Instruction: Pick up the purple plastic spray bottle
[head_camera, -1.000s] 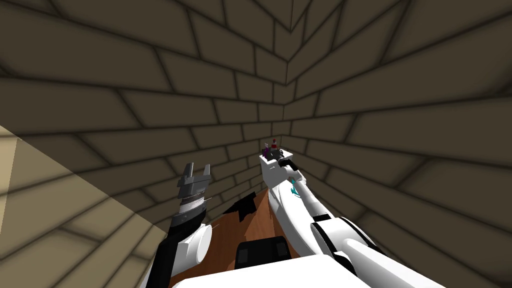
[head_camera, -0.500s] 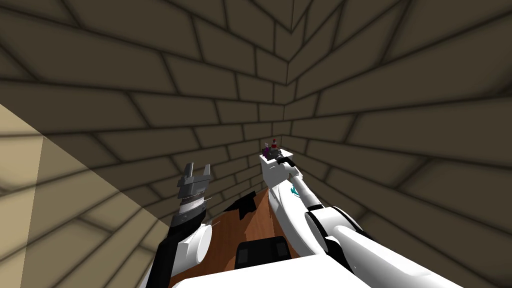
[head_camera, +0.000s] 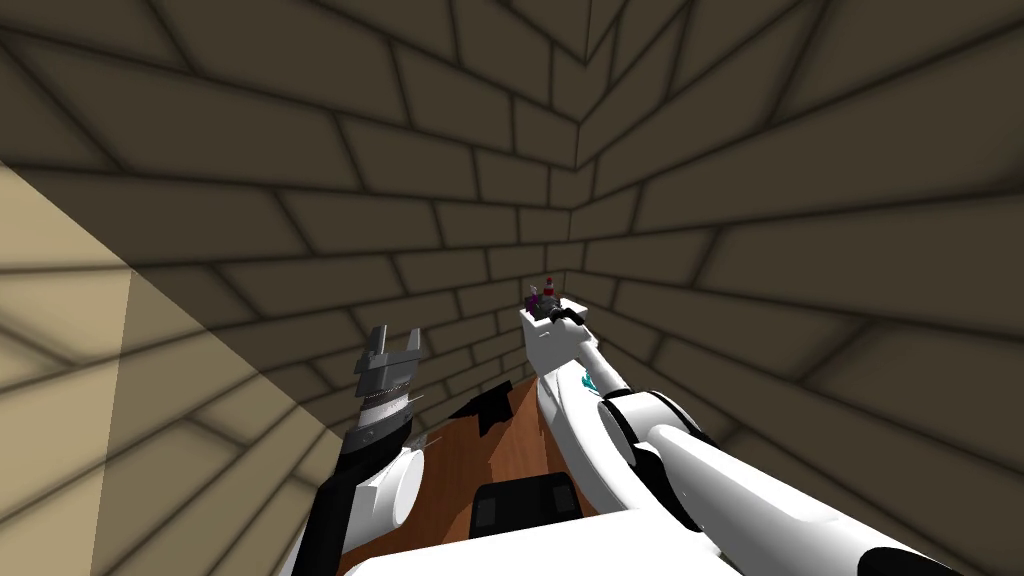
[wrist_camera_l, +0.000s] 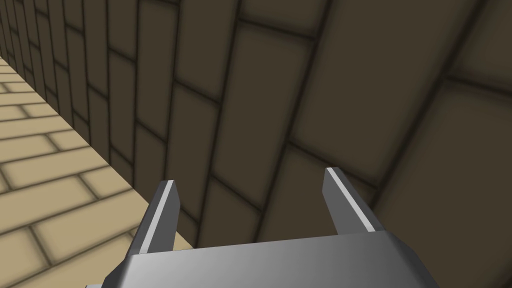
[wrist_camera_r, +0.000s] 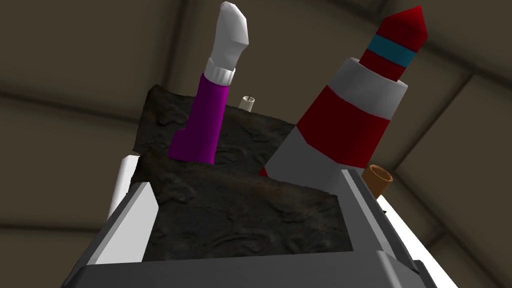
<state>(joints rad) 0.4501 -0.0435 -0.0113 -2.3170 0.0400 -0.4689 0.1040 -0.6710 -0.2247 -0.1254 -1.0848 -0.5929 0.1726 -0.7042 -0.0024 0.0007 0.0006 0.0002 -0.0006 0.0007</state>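
Right wrist view: right gripper (wrist_camera_r: 245, 182) spread, purple spray bottle (wrist_camera_r: 200, 125) just beyond, ungripped; grasp, lift pending. Left gripper (wrist_camera_l: 250, 177) spread, idle.

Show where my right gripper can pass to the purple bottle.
Free: the gap between the purple bottle and the red-and-white bottle, above the dark rough block; also the purple bottle's other side, bordered by wall. Crowded: the red-and-white bottle's far side, where a brown tube stands close by one finger of the right gripper.
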